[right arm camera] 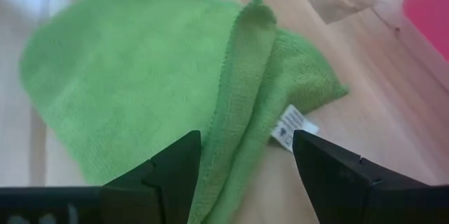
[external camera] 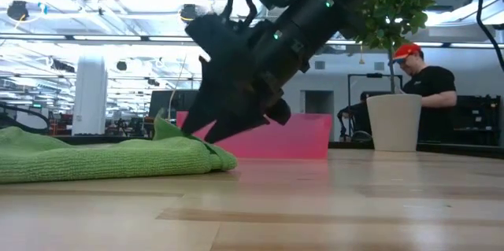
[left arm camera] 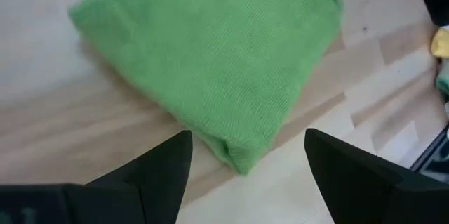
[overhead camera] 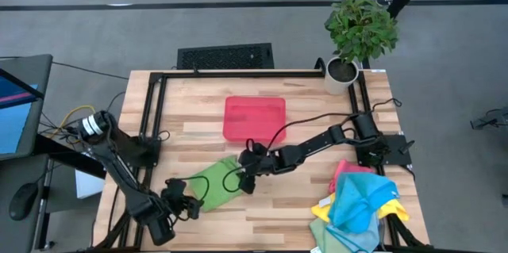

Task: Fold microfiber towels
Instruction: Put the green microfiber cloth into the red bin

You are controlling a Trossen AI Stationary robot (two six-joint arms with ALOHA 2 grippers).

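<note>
A green microfiber towel (overhead camera: 213, 182) lies folded on the wooden table, near its front edge; a loose fold (right arm camera: 242, 76) runs along its top and a white label (right arm camera: 289, 127) sticks out at one edge. My right gripper (overhead camera: 244, 178) stands open at the towel's right end, slanting down, its fingers on either side of the loose fold (right arm camera: 245, 161). My left gripper (overhead camera: 189, 204) is open at the towel's near left corner (left arm camera: 238, 155), which lies between its fingers without touching them. More towels, blue, yellow, pink and green, are heaped at the near right corner (overhead camera: 361, 205). My right gripper's open fingertips (external camera: 206, 131) come down slanting from the right onto the towel's right end (external camera: 201, 150). I cannot tell whether they touch the cloth. The towel lies flat on the table.
A red tray (overhead camera: 254, 118) sits on the table behind the green towel. A potted plant (overhead camera: 359, 35) stands at the far right corner. A black frame (overhead camera: 155, 110) runs along the table's edges. A person (external camera: 421, 78) stands in the room beyond the table.
</note>
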